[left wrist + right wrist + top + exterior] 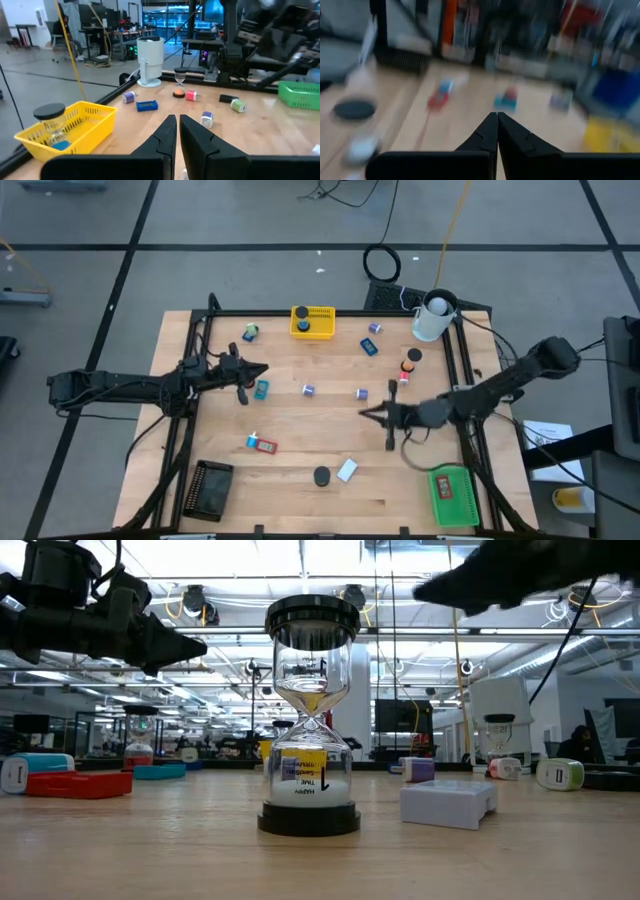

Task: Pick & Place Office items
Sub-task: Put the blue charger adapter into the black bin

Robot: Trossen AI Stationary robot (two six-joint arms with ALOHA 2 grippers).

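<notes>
Both grippers closed and empty above a table of scattered office items.

The right gripper (366,413) hovers over the middle of the wooden table (300,490), its dark fingers pressed together on nothing; the left gripper (262,370), over the table's left half, is likewise shut and holds nothing. Nearest the right jaws is a small purple-and-white block (361,393), lying just ahead and slightly to one side of the tips, too small to show a long axis. A teal block (262,389) sits just beside the left jaws, so each arm has its own closest candidate. The yellow mesh tray (313,322) at the far edge already holds a black-capped sand timer (53,121). Judging by this, the right jaws must part before any pick.
</notes>
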